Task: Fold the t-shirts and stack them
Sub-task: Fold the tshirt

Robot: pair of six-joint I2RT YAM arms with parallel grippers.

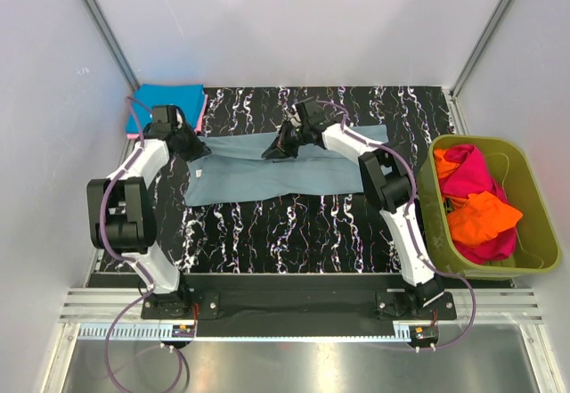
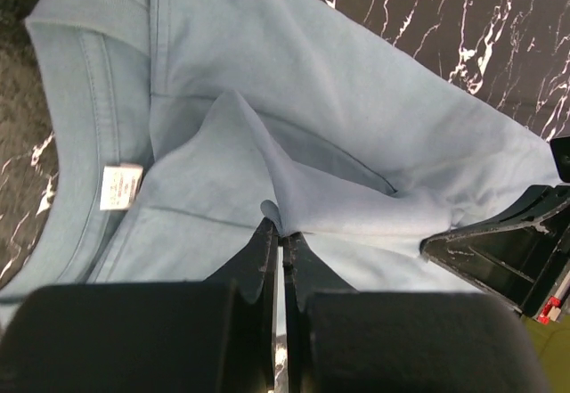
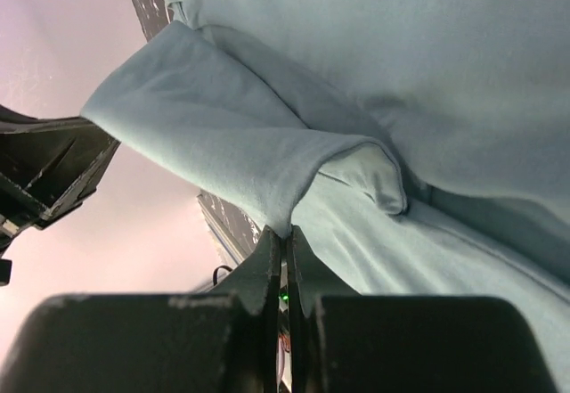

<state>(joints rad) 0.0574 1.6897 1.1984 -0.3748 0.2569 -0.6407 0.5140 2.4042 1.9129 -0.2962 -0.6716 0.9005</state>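
**1. Location.** Beyond the two arm bases, the grey-blue t-shirt [image 1: 267,175] lies lengthwise across the middle of the black marbled mat [image 1: 294,233]. Its collar end points to 9 o'clock and its other end to 3 o'clock. It reads as a long band with no sleeve showing, so the fold appears partly done. Stacking is not yet done.

**2. Handling.** The cloth is soft, light and limp. It has no stiffness of its own, so any unsupported part will probably sag and drag on the mat. It is not fragile and is unlikely to slip from a firm pinch. Take hold at an edge or on a raised ridge of fabric, and lift both holds evenly to avoid creasing.

**3. Left gripper [image 2: 280,231].** The jaws are pressed together on a pinched-up ridge of the shirt near the collar. In the left wrist view, the white neck label [image 2: 121,186] sits at 9 o'clock of the fingertips.

**4. Right gripper [image 3: 287,231].** The jaws are pressed together on a folded flap short of the shirt's far edge, at 12 o'clock of the garment's middle.

**5. Other items.** At 3 o'clock, an olive tub [image 1: 525,166] holds a crumpled magenta t-shirt [image 1: 468,170] and an orange t-shirt [image 1: 481,216]. At 10 o'clock, in the far left corner, a folded bright blue t-shirt [image 1: 169,101] lies on a pink t-shirt [image 1: 204,112].
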